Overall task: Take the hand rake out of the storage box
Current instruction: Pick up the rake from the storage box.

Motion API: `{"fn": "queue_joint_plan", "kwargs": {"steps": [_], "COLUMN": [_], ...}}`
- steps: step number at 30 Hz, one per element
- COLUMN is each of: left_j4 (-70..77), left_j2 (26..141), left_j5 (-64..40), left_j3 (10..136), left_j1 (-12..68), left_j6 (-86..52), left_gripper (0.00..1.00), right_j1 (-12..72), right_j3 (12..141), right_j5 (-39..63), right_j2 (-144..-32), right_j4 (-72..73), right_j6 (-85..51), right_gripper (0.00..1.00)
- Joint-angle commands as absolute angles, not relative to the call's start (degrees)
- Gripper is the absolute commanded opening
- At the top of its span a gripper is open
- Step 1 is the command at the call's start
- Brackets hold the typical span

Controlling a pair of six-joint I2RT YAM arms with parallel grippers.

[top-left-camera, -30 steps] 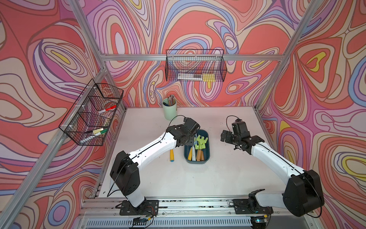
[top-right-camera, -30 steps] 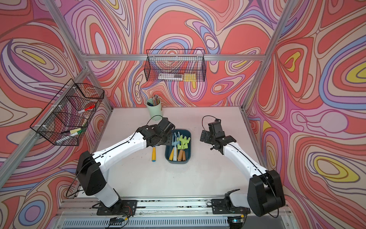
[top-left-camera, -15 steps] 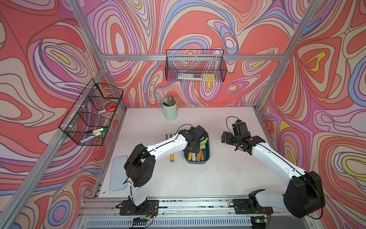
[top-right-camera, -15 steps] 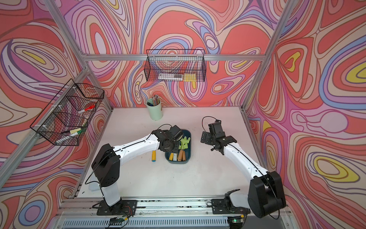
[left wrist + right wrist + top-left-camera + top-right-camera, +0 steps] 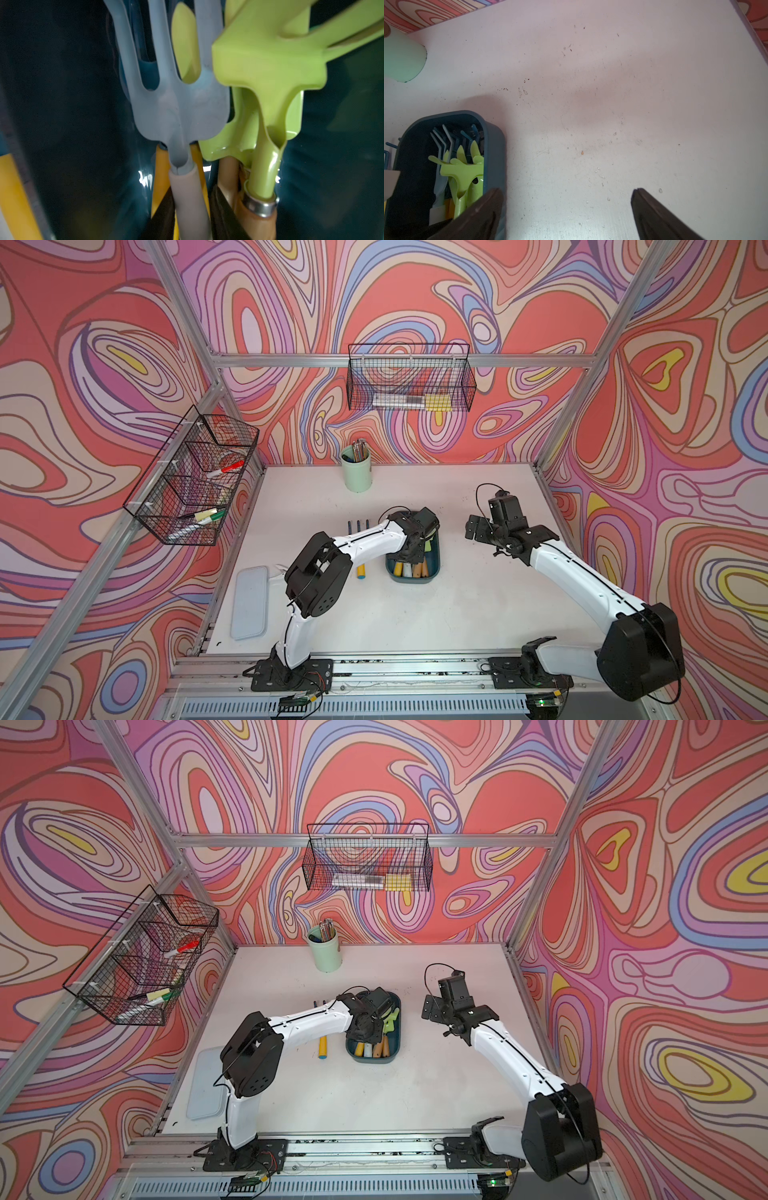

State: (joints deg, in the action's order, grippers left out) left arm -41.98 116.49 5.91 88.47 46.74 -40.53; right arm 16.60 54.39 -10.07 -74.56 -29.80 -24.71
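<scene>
Pale blue, with three long prongs and a cream handle, the hand rake is seen lying inside the storage box, which is set near the middle of the counter; other tools are packed in beside it, all laid with their handles at the end nearer the robot, so the handles can be reached first; the left gripper is down inside the box, and its dark fingers are placed one on each side of the cream handle, just beside it; the jaws are set narrow, but whether the handle is squeezed tight cannot be told; the handle is likely picked because it is round and thin, while the prongs are wide and flat; a green tool is laid partly over one edge of the rake head, so it may be dragged along if the rake is pulled up fast; the right gripper is held above the bare counter just beside the box, with its jaws spread wide and nothing held, likely placed there so the left arm is given room; the rake is judged not yet taken out.
</scene>
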Motion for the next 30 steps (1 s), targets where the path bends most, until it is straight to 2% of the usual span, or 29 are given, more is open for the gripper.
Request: {"fn": "queue_joint_plan", "kwargs": {"steps": [1,9,17,30], "left_j4": [-43.92,-43.86,-45.7,-50.26], "left_j2": [117.42,115.92,111.45,104.75], "left_j5": [6.41,7.73,9.95,14.85], "left_j3": [90.51,89.54,90.86,92.42], "left_j1": [45.98,45.35,45.44,45.53], "left_j6": [-40.08,-39.38,-38.23,-37.83], "left_gripper": [0.31,0.19,0.13,0.11], "right_j1": [16.96,16.96,16.96,16.96], "right_j3": [55.64,55.97,54.8,54.34], "right_j5": [-11.02,-10.97,-11.59,-9.82], "right_j2": [-74.01,-73.59,-73.39,-74.36], "right_j4": [-30.78,-31.72,-31.52,-29.26], "right_j6": [-24.11,-24.07,-23.82,-24.51], "right_gripper": [0.98,0.98,0.98,0.98]}}
